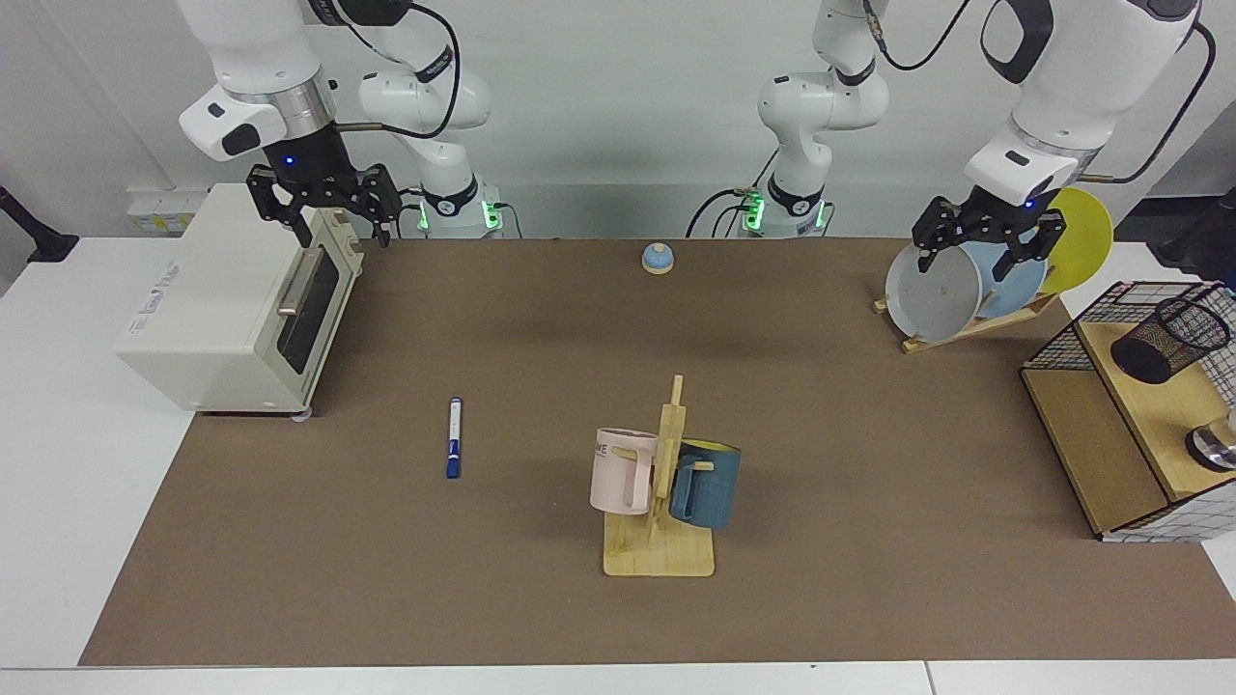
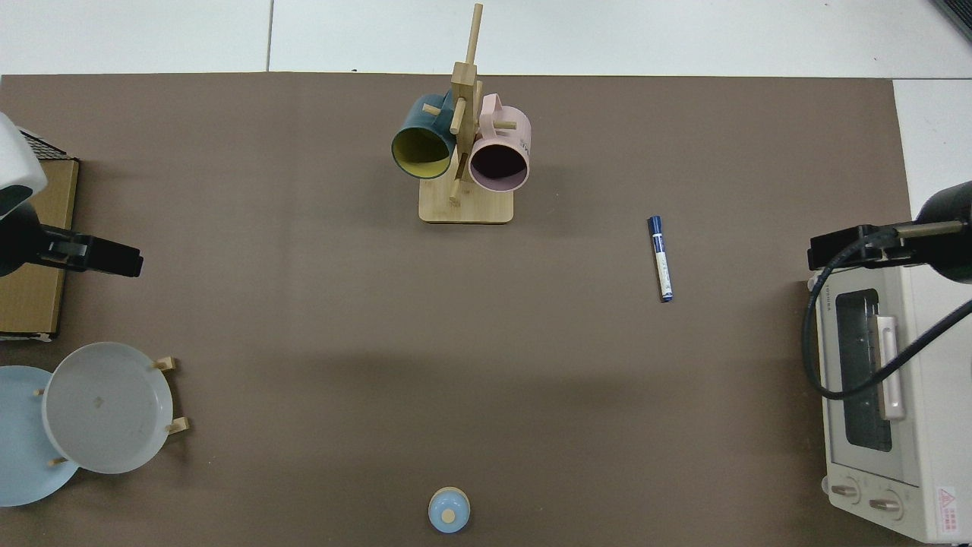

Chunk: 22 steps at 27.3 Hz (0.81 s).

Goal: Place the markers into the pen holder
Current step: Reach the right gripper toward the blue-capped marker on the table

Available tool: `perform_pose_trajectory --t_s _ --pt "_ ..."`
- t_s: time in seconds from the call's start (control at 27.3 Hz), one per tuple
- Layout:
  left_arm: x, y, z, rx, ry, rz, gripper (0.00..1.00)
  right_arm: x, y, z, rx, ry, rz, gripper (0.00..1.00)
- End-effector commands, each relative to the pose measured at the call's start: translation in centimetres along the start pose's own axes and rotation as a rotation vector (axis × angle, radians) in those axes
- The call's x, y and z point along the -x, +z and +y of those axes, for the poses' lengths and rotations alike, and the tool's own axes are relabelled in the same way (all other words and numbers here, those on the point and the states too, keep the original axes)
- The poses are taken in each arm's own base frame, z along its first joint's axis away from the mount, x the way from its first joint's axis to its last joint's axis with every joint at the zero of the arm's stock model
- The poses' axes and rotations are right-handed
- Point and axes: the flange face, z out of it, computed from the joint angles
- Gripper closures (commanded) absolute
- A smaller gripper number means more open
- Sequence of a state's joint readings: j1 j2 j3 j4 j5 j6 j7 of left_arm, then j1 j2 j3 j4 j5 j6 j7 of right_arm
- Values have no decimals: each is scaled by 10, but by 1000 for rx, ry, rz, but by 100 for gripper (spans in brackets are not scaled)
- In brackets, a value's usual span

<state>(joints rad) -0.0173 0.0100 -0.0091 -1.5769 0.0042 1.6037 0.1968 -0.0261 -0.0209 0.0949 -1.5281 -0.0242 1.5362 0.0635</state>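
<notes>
A: What does the marker [image 1: 454,438] look like?

B: It is thin, with a white middle, a blue cap and a blue end. There is tiny blue writing on the white part, too small to read. It lies flat on the brown mat [image 1: 406,579], all by itself, between the toaster oven [image 1: 227,304] and the mug rack [image 1: 661,502].

A: And the pen holder [image 1: 1170,338]?

B: It is a little black mesh cup. It is standing upright on a wooden shelf [image 1: 1139,386] inside a wire basket frame [image 1: 1120,299], far from the marker. I cannot see anything in it.

A: Are there other cups?

B: Yes. A pink mug [image 1: 623,471] and a blue mug [image 1: 707,483] hang on the wooden rack. From above, the blue one is yellow inside and the pink one is dark inside, and both look empty. The pink mug has letters on it that look like "ME".

A: Any plates?

B: A grey plate [image 1: 932,292], a light blue plate [image 1: 1009,280] and a yellow plate [image 1: 1081,236] stand in a wooden stand. A small blue knob thing [image 1: 658,258] sits at the back of the mat.

A: Can you read more words?

B: The toaster oven has a name on it, but it is too small to read.

A: Where are the robot hands?

B: The right gripper [image 1: 323,217] hangs above the toaster oven, fingers spread apart and holding nothing. The left gripper [image 1: 985,249] hangs in front of the plates, fingers spread apart too, and holding nothing.
</notes>
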Motion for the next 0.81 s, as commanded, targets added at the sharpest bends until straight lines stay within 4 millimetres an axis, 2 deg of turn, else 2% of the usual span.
perform_pose_trajectory --t_s 0.0,0.29,0.4,0.55,0.77 --pt "7 -1 -2 10 8 16 0 8 -1 2 -16 -15 -3 0" --pt "8 -1 -1 12 8 15 0 3 0 2 -23 -14 26 0" --pt "7 1 0 13 11 11 0 -4 8 -3 -24 -20 29 0" --pt "7 1 2 13 12 11 0 -22 30 -7 -29 -24 31 0" --pt "7 2 6 23 7 8 0 -50 84 -18 -38 -10 27 0"
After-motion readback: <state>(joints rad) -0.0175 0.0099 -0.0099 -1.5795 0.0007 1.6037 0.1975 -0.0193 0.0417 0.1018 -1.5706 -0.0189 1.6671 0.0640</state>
